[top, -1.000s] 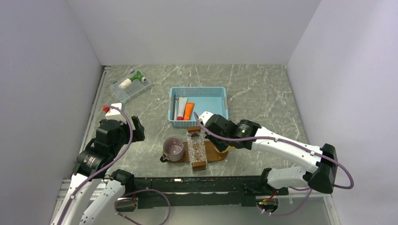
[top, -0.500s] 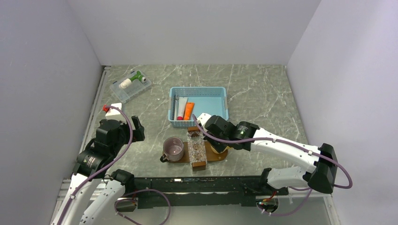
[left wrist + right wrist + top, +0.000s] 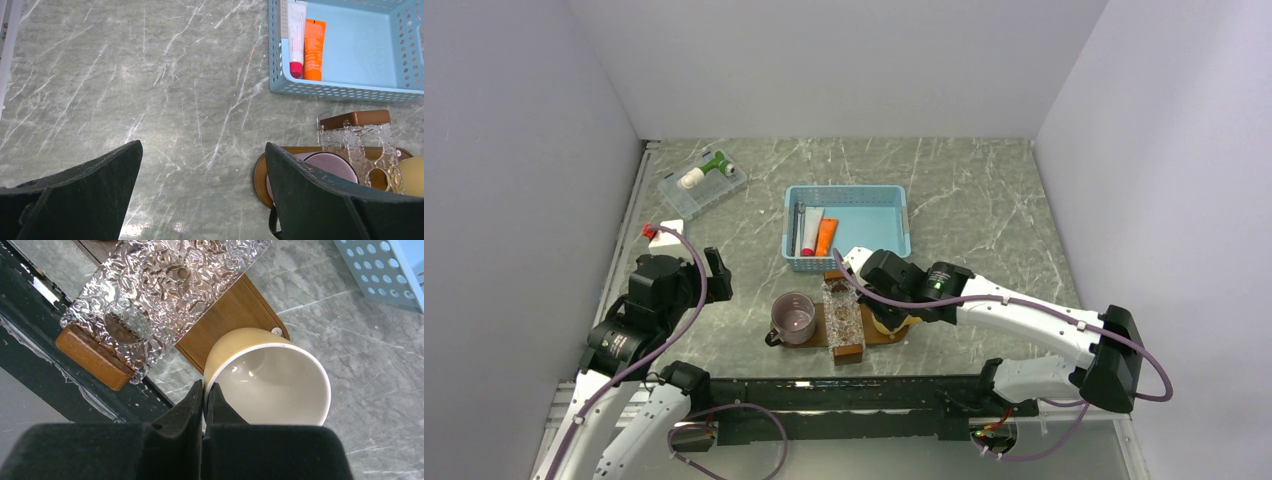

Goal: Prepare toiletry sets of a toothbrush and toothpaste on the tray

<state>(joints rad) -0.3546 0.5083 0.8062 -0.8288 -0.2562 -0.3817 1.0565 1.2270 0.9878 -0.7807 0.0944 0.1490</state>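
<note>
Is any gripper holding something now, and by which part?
The right gripper pinches the yellow cup by its rim. The left gripper is open and holds nothing.

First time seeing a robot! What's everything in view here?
slotted plastic basket: one, light blue, centre rear.
squeeze tube: one, orange, inside basket.
red-capped tube: one, white, beside it.
slim sticks: count unclear, greyish, basket's left wall.
plastic box: one, clear, rear left.
small white object: one, red tip, left edge.
oblong wooden tray: one, dark brown, near edge.
handled cup: one, mauve, tray's left end.
textured glass holder: one, clear, across tray.
round cup: one, yellow, tray's right end.
left gripper: jaws open, over marble table.
right gripper: jaws shut on round cup's rim.
</note>
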